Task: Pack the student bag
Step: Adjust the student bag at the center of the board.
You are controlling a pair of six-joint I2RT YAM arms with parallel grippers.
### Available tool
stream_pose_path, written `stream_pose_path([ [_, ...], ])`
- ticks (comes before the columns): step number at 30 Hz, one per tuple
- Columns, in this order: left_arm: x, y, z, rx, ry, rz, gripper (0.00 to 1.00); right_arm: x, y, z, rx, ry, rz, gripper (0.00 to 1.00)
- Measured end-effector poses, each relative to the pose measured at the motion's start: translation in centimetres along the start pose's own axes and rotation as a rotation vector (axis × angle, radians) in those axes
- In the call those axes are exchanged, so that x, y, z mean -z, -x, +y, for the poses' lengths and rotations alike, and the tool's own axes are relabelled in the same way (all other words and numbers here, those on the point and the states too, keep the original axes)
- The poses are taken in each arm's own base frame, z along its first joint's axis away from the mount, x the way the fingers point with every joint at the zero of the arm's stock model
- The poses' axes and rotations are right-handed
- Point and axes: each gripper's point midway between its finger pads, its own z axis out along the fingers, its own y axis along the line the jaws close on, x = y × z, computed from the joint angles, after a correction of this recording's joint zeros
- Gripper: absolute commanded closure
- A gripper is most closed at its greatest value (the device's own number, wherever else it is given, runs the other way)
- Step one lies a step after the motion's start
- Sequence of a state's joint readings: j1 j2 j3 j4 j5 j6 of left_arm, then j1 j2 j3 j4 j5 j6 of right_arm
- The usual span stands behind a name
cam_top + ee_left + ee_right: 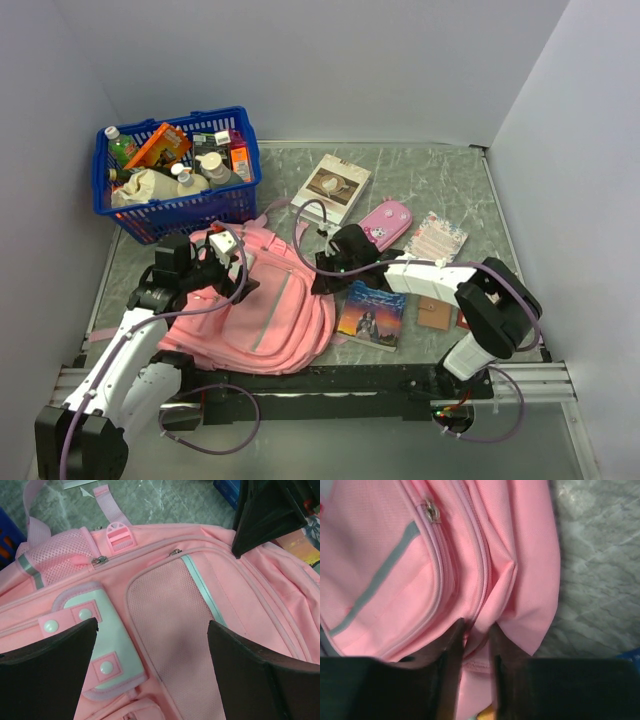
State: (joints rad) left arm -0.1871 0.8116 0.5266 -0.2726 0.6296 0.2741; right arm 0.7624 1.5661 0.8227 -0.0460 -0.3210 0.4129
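The student bag point(262, 318) lies flat on the worktop point(450, 190), front side up, between the two arms and just below the blue basket point(180, 205). It's all soft pink fabric and looks pretty empty, so I'd expect it to be light but floppy. Lift it by one spot and the rest will probably sag and drag. The cloth isn't slippery, and it bunches up easily. I reckon the best places to grab are the piped seam beside the zip or a strap, not the flat panel.

The right gripper point(472, 645) is narrow, with a fold of that fabric pinched between its fingers right at the bag's side edge. The left gripper point(152, 670) hangs wide open over the front pocket, holding nothing.

Only the right wrist view actually shows the pinch; from overhead the arm hides it. The left wrist view picks up the mesh panel point(165, 620), the white patch point(107, 635) and a zip pull point(175, 552). The overhead view is the only one that clearly shows the stuff waiting to go in, like the pencil case point(385, 222) and the paperback point(372, 315).
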Motion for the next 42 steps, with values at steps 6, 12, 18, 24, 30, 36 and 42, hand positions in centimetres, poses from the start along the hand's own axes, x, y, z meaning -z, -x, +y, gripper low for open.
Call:
stream_pose_path([
  [6, 0.0, 0.3, 0.2, -0.01, 0.01, -0.009, 0.03, 0.3, 0.6, 0.7, -0.001, 0.026, -0.019, 1.0],
  [12, -0.2, 1.0, 0.5, -0.024, 0.019, -0.033, 0.04, 5.8, 3.8, 2.8, 0.079, 0.009, -0.184, 1.0],
  [18, -0.3, 2.2, 0.3, -0.031, 0.014, -0.059, 0.01, 11.9, 5.4, 3.6, 0.119, -0.025, -0.348, 1.0],
  [24, -0.3, 4.8, -0.4, -0.049, -0.01, -0.1, 0.01, 10.6, -1.2, 2.2, 0.131, -0.084, -0.254, 0.97],
  [30, -1.0, 4.2, -1.0, -0.079, -0.053, -0.073, 0.01, 8.3, -8.2, 1.4, 0.133, -0.135, -0.078, 0.32],
  [36, -2.1, 1.8, -1.9, -0.153, -0.129, 0.014, 0.02, 9.7, -5.8, 0.8, 0.151, -0.223, -0.146, 0.31],
  [42, -3.0, -0.9, -3.3, -0.159, -0.216, 0.109, 0.02, 11.3, 2.5, 0.8, 0.075, -0.207, -0.334, 0.41],
])
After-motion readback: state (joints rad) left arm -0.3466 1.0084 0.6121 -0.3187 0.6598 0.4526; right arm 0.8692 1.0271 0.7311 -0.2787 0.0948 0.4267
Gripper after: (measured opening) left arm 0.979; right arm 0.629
